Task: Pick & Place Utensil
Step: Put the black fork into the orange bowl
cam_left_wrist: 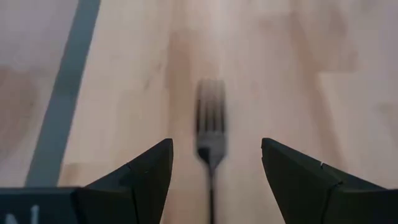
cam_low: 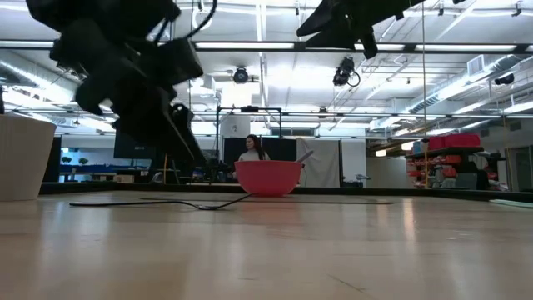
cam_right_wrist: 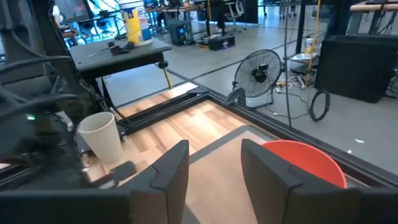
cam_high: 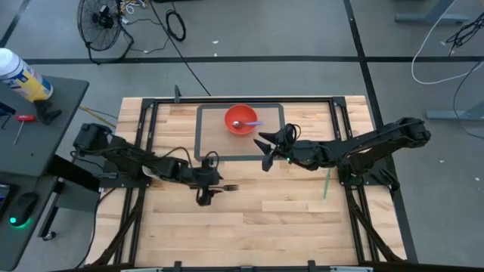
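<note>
low over the wooden table (cam_high: 287,219), left gripper (cam_high: 206,189) with its two dark fingers (cam_left_wrist: 134,180) spread apart, straddling the fork (cam_left_wrist: 211,127) without touching it; gap visible on both sides of the handle in the left wrist view. released, grasping nothing. fork flat on the bare wood, tines pointing away from the wrist camera, handle running back between the fingers; seen from above, tines (cam_high: 231,187) poking out just to the right of the gripper. well apart from the red bowl (cam_high: 240,119).

red bowl inside the dark-taped rectangle (cam_high: 200,136) at the far middle of the table, with a utensil (cam_high: 248,123) resting in it, one end over the rim. also visible in the low view as a red bowl (cam_low: 268,177) beyond a thin dark line (cam_low: 158,202) lying on the tabletop, apparently the fork.

right gripper (cam_high: 266,151) raised above the table, just beside the bowl on its right side, fingers (cam_right_wrist: 163,177) parted with empty air between them. unclenched, carrying nothing. bowl (cam_right_wrist: 305,162) partly visible past those fingers.

white paper cup (cam_right_wrist: 104,137) upright near the left arm's base side, visible in the right wrist view and at the left edge of the low view (cam_low: 21,158). green stick-like item (cam_high: 326,183) lying on the wood under the right arm. a person (cam_low: 250,148) far off in the room behind the bowl. floor fan (cam_high: 102,19) beyond the table.
</note>
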`<state>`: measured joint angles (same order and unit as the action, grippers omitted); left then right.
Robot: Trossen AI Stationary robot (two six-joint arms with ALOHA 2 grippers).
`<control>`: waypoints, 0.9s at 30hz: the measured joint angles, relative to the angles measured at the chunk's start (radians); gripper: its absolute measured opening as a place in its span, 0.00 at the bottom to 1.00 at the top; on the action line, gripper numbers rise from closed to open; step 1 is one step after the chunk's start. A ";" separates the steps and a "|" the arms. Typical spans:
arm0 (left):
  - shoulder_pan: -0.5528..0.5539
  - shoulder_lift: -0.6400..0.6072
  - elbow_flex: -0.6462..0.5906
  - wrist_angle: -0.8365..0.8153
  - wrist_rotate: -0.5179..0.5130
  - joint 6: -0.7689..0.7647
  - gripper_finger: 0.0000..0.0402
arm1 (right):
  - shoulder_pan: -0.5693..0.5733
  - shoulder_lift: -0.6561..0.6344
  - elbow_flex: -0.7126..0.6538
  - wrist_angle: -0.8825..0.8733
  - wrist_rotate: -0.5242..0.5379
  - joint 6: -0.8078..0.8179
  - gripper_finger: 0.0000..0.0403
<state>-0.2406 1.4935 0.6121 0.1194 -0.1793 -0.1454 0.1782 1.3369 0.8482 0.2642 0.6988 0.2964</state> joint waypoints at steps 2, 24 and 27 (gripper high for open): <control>0.010 0.020 0.000 -0.006 0.009 -0.005 0.62 | 0.004 0.000 0.000 -0.005 -0.001 -0.001 0.37; 0.041 0.152 0.002 -0.008 0.042 0.000 0.32 | 0.007 0.000 0.000 -0.021 -0.008 0.000 0.37; 0.042 0.152 0.002 -0.014 0.038 0.010 0.24 | 0.007 0.000 0.000 -0.020 -0.009 -0.013 0.37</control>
<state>-0.1989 1.6451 0.6140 0.1052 -0.1409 -0.1352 0.1852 1.3369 0.8482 0.2440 0.6895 0.2838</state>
